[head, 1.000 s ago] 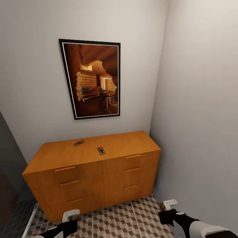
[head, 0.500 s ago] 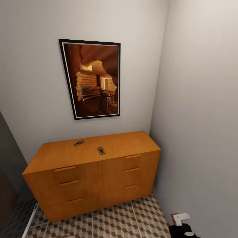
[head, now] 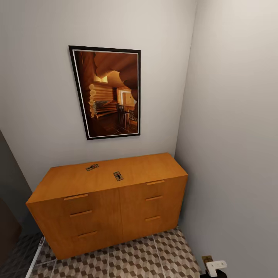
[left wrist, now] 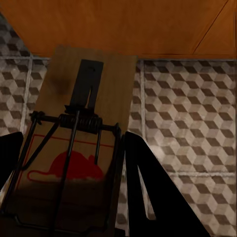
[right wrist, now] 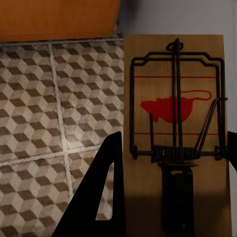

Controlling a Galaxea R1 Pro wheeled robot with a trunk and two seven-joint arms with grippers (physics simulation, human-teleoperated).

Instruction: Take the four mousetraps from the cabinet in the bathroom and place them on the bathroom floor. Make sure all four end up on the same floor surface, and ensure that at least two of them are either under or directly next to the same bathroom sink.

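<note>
Two mousetraps (head: 92, 167) (head: 118, 176) lie on the flat top of the orange-brown cabinet (head: 116, 208). In the left wrist view a third mousetrap (left wrist: 79, 148) sits between the dark fingers (left wrist: 143, 182) of my left gripper (left wrist: 71, 136), which is shut on it above the bathroom floor (left wrist: 187, 118). My right gripper (right wrist: 174, 134) holds a fourth mousetrap (right wrist: 173, 89) the same way, over the tiles by the wall. In the head view, the right gripper (head: 214, 267) is low in the corner, with a bit of its mousetrap (head: 207, 259) showing beside it.
The cabinet stands against the back wall under a framed picture (head: 107, 92). A grey side wall (head: 231, 154) closes the right side. A white rail (head: 35, 256) crosses the floor at the lower left, beside a dark surface.
Both arms have dropped. The left gripper has sunk out of the head view, and the right gripper has moved down and to the right, toward the floor by the wall.
</note>
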